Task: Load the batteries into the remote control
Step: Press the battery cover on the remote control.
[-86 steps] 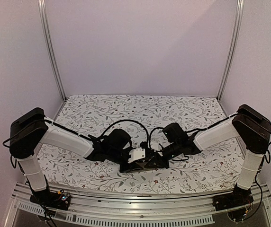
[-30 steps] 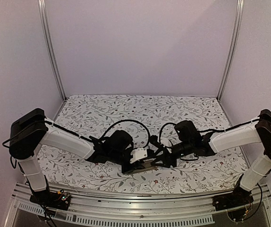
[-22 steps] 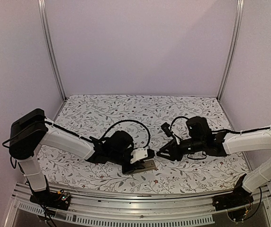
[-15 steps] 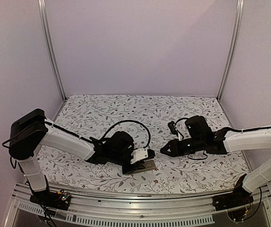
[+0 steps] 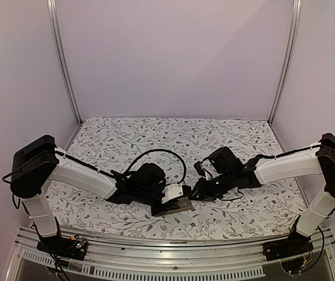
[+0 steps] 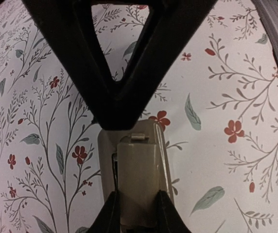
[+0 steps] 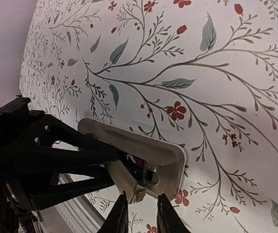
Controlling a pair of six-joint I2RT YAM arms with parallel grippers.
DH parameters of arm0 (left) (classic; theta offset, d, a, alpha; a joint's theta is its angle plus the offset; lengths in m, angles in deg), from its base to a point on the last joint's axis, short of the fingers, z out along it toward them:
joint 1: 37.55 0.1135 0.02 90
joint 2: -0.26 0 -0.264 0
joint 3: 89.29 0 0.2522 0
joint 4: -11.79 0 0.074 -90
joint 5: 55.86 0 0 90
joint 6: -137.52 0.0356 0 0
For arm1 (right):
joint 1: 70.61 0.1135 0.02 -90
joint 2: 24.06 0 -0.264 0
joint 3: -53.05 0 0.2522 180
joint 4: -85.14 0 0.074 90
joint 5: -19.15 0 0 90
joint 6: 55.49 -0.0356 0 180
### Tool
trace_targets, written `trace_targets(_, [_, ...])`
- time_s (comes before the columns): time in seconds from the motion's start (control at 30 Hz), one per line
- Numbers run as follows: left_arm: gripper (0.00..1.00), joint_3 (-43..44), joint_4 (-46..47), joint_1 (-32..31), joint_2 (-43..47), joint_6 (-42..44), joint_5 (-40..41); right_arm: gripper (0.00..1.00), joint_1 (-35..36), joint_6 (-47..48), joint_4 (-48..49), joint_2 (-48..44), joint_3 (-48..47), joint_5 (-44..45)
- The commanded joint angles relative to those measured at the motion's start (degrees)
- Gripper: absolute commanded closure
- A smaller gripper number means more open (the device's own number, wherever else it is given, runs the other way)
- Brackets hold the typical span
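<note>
The remote control (image 7: pixel 129 140) lies back up on the floral cloth, its battery bay facing up; it also shows in the top view (image 5: pixel 183 206) and the left wrist view (image 6: pixel 105 160). My left gripper (image 6: pixel 135 209) is shut on the flat grey-beige cover piece (image 6: pixel 136 177) and holds it tilted over the bay. Under the cover (image 7: pixel 124 180) a dark battery (image 7: pixel 141 170) with a reddish-purple end lies in the bay; I cannot make out a second one. My right gripper (image 7: pixel 139 213) has a narrow gap between its fingers, is empty, and sits at the cover's clip end. In the top view the left gripper (image 5: pixel 175 201) and the right gripper (image 5: pixel 196 192) meet over the remote.
The floral cloth (image 5: pixel 173 137) covers the table out to the side rails and the back wall. A metal rail (image 5: pixel 173 266) runs along the near edge, just in front of the remote. Cables loop over both wrists.
My right arm swung out to the right, away from the remote, then came back so its tips are at the remote's right end. My left gripper has held the cover in place.
</note>
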Motion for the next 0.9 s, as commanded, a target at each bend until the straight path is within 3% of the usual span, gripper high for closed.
trace_targets(0.0, [0.83,-1.8,-3.9,-0.1,-1.1,0.0,2.6,0.80,0.7,0.2,-0.7,2.3,-2.5,-3.3])
trace_targets(0.2, [0.84,-1.8,-3.9,-0.2,-1.2,0.0,2.7,0.81,1.0,0.8,-0.5,4.3,-3.2,-5.3])
trace_targets(0.7, [0.83,-1.6,-4.1,-0.1,-1.2,0.1,2.7,1.00,1.0,0.9,-2.0,5.2,-3.9,-4.4])
trace_targets(0.87, [0.78,-1.6,-4.1,-0.1,-1.2,0.0,2.7,1.00,1.0,0.7,-2.4,5.8,-4.6,-4.2])
